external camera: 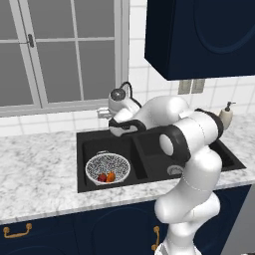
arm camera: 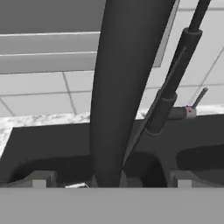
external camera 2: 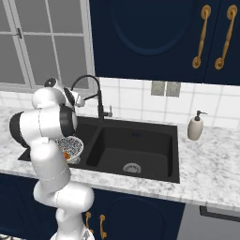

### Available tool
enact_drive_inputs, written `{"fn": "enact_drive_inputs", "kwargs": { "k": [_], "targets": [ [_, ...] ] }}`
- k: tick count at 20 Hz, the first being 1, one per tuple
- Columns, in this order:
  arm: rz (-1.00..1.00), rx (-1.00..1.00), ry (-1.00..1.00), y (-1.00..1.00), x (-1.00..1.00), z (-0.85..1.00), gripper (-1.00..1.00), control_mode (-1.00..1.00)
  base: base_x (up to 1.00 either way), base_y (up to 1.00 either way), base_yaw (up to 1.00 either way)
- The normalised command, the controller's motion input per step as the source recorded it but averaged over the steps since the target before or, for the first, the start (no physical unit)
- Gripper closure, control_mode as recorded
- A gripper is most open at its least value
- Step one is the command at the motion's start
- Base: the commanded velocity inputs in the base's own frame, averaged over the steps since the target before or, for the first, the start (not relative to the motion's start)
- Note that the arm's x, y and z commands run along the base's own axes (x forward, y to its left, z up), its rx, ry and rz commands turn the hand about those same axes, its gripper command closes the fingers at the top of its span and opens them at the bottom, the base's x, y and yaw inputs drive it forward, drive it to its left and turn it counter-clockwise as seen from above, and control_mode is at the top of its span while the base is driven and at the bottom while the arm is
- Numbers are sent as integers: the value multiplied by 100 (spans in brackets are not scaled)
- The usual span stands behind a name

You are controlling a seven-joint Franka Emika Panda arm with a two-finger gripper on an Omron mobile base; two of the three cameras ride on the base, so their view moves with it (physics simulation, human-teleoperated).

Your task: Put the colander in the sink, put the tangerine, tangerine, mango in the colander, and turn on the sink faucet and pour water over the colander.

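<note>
1. Fingers [arm camera: 109, 181] in the hand view: the two small grey tips stand wide apart at the bottom edge, spread fully, nothing clamped between them. The faucet spout [arm camera: 127, 87] is a thick dark column rising right between the tips, so the hand looks lined up to straddle it, judged as a setup for swinging the spout or working the faucet. Behind it stands the faucet's upright stem [arm camera: 175, 83] with a small lever [arm camera: 199, 97] sticking out to the side, near but untouched.
2. Left base view: the colander [external camera: 107, 167] already sits in the left basin of the sink [external camera: 199, 137], so water can drain through it. Inside lie a dark red mango [external camera: 102, 177] and an orange tangerine [external camera: 110, 176], touching each other; a second tangerine can't be made out. The hand is up at the back rim by the faucet [external camera: 125, 88], hidden partly by the arm. No water stream seen.
3. Right base view: the arm covers most of the colander [external camera 2: 75, 146]; its rim pokes out at the left basin. The faucet [external camera 2: 96, 91] arches over toward that basin. A soap dispenser [external camera 2: 195, 126] stands on the counter [external camera 2: 211, 164], well apart. Fruit placing looks done; the faucet step is judged to be what's in hand.
</note>
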Motion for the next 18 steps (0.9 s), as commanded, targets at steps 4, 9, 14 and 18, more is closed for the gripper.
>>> {"fn": "enact_drive_inputs", "kwargs": {
  "k": [4,9,14,18],
  "targets": [
    [0,0,2,21,71,0,-100,-100,0,0,0],
    [0,0,1,14,53,0,-100,-100,0,0,0],
    [0,0,0,6,-51,40,-100,-100,0,0,0],
    [0,0,0,48,-82,76,-100,-100,0,0,0]
  ]
}}
